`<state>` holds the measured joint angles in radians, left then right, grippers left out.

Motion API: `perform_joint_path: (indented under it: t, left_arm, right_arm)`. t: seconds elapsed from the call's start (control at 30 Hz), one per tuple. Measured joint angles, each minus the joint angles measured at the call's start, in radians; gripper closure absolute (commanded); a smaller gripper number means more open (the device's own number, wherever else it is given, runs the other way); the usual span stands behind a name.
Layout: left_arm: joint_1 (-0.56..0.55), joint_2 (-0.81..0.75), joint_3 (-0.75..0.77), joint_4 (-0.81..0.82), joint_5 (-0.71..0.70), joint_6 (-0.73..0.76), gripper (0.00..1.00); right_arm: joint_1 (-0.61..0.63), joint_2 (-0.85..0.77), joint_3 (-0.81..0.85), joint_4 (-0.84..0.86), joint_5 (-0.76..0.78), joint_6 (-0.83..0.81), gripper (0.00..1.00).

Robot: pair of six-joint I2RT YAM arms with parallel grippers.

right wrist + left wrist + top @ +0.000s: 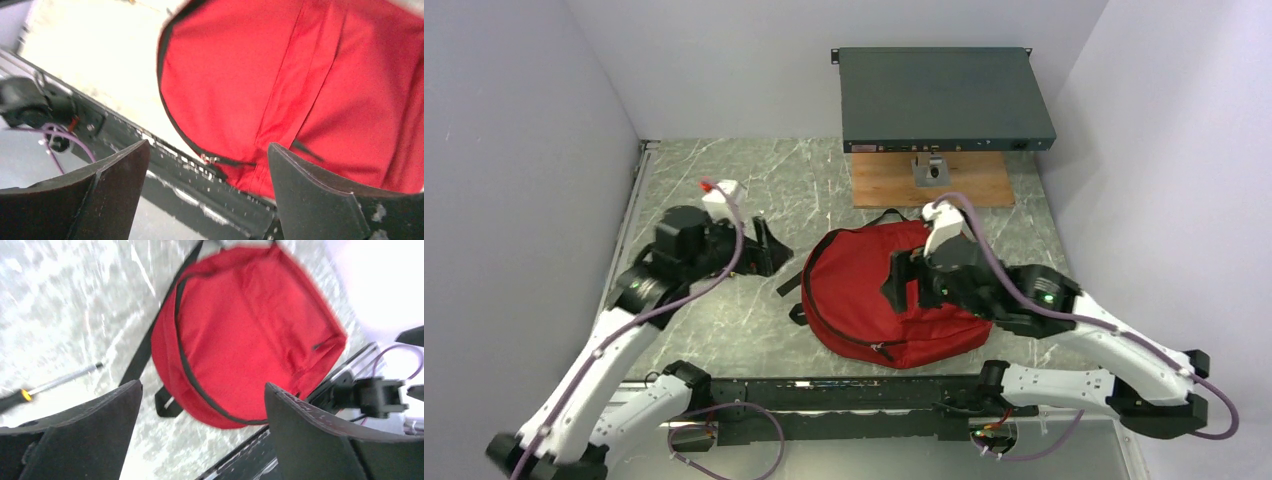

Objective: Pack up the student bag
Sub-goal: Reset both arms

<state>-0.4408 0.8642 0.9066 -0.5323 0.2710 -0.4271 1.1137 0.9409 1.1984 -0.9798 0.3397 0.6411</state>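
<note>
The large dark red soft fabric backpack (889, 300) lies flat on the grey marbled table (724, 330), a little right of centre, its near edge close to the black rail (824, 392) by the arm bases; black zipper trim runs round its side. The left gripper (764, 248) sits left of the bag, apart from it, jaws spread wide and empty; the right gripper (902, 282) hangs over the bag's right half, jaws likewise wide with nothing between them. A slim silver tool with a black-and-yellow handle (50, 385) lies on the table left of the bag.
</note>
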Motion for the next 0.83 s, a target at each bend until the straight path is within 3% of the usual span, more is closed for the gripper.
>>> perform_joint_path:
  t: [0.1, 0.4, 0.83]
  left_arm:
    - [0.001, -0.095, 0.118, -0.060, -0.045, 0.028, 0.00]
    - [0.001, -0.235, 0.607, -0.166, -0.168, 0.149, 0.00]
    - [0.001, -0.345, 0.663, -0.138, -0.255, 0.232, 0.00]
  right_arm:
    - [0.000, -0.043, 0.101, 0.014, 0.064, -0.086, 0.01]
    - [0.000, -0.175, 0.349, 0.213, 0.238, -0.396, 0.00]
    - [0.000, -0.306, 0.344, 0.504, 0.341, -0.558, 0.00]
